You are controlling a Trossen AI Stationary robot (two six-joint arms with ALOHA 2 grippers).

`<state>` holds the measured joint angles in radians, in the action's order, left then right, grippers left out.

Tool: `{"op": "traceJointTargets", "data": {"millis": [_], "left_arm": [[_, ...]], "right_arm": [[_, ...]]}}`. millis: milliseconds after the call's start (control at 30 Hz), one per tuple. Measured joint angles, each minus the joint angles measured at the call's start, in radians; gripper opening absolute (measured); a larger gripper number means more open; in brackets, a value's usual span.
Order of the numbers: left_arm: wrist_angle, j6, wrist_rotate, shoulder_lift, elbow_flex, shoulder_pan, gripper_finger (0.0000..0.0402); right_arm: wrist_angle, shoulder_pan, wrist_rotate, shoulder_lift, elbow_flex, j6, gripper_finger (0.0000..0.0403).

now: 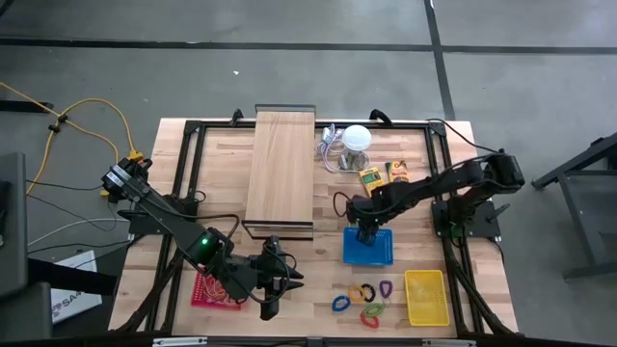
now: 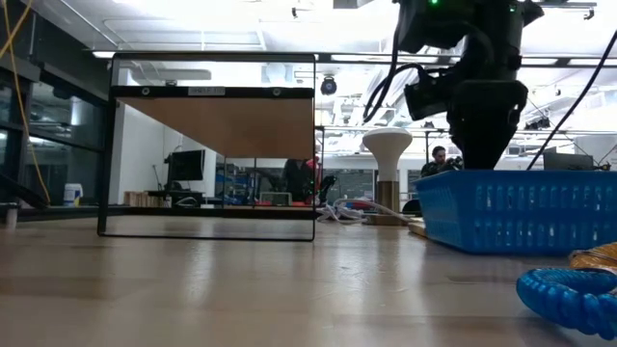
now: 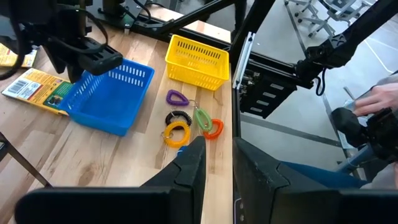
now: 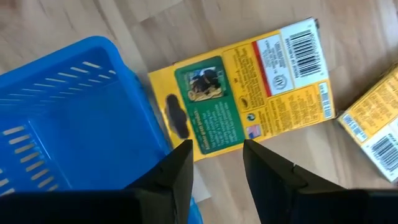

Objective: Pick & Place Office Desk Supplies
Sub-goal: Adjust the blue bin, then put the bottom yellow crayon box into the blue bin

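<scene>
The right gripper (image 4: 216, 163) hangs with its fingers slightly parted and nothing between them, over the far rim of the blue basket (image 1: 369, 247) at centre-right of the high view; just beyond that rim, at the centre of the right wrist view, the yellow-orange printed pack (image 4: 249, 87) lies flat on the table. It looks like a light, stiff little carton with a glossy, probably slippery face — best pinched across its narrow width, on the two long edges. The left gripper (image 3: 216, 163) waits low in the high view, narrowly open and empty, near the coloured loop clips (image 3: 189, 122) — springy things, best hooked through a loop.
</scene>
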<state>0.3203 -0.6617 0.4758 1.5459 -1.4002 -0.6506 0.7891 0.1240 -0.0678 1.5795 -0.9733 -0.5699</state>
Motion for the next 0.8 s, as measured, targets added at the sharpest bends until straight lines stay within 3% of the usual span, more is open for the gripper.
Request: {"op": "traceJointTargets", "data": {"millis": [567,800], "left_arm": [[0.0,0.0,0.0,0.0,0.0,0.0,0.0077],[0.0,0.0,0.0,0.0,0.0,0.0,0.0077]], "right_arm": [[-0.021,0.08,-0.037,0.0,0.0,-0.055,0.0129],[-0.122,0.079,-0.061,0.0,0.064,-0.03,0.0129]]}}
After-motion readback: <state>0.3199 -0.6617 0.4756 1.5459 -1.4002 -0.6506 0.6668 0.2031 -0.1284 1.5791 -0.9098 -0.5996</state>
